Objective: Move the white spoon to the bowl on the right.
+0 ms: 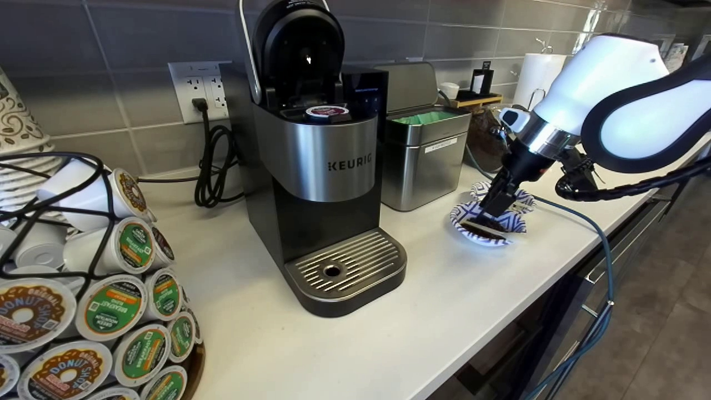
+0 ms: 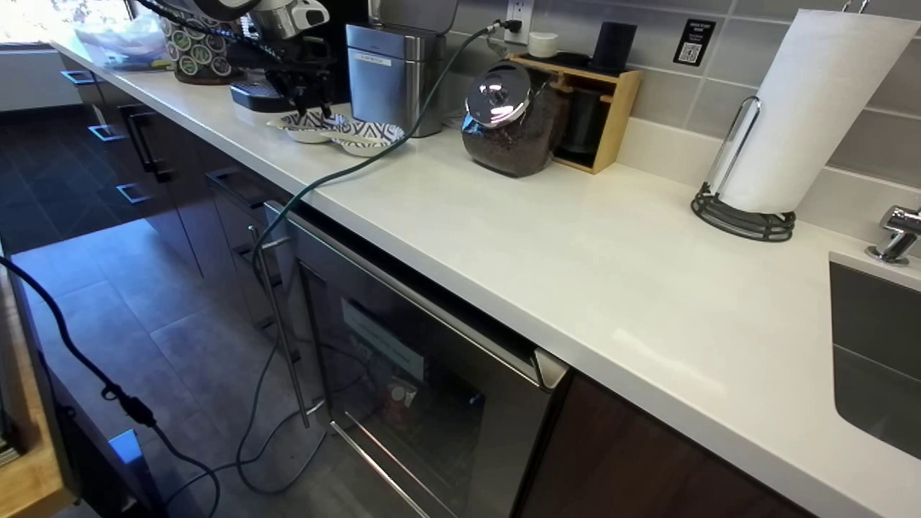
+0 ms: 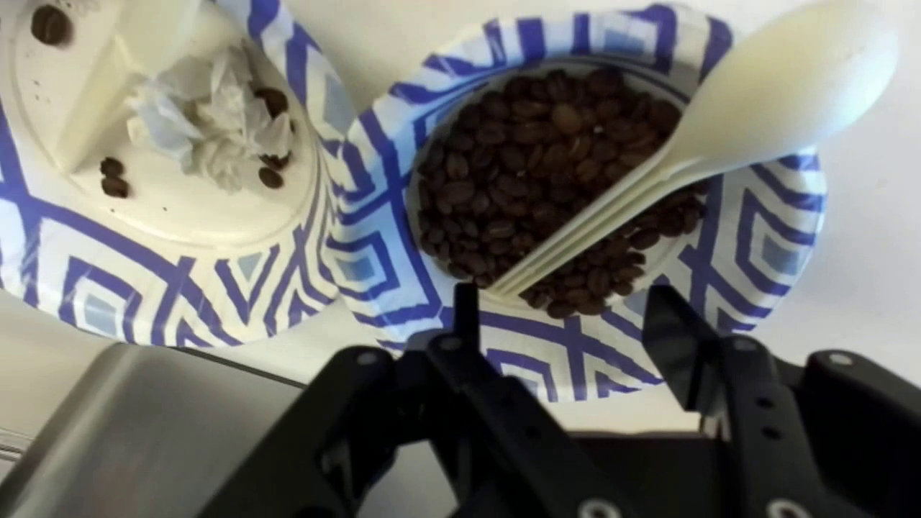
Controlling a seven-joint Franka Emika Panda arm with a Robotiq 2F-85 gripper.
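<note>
A white spoon [image 3: 784,86] lies across a blue-and-white patterned bowl [image 3: 378,266] of coffee beans in the wrist view. Its broad end overhangs the rim at upper right; its handle crosses the beans. Beside it a like bowl [image 3: 108,288] holds a second white spoon [image 3: 101,108], crumpled paper and a few beans. My gripper [image 3: 565,316] is open and empty, over the rim of the bean bowl near the handle's end. In both exterior views my gripper [image 1: 495,210] [image 2: 315,111] is over the bean bowl [image 1: 459,215] [image 2: 306,135], with the other bowl [image 1: 479,190] [image 2: 363,147] beside it.
A coffee maker [image 1: 319,161] and a steel bin [image 1: 425,161] with a raised lid stand near the bowls. A blue-green cable [image 2: 338,173] crosses the counter by them. A jar of beans [image 2: 507,144] and wooden shelf [image 2: 611,122] stand along the wall. The counter's front edge is near.
</note>
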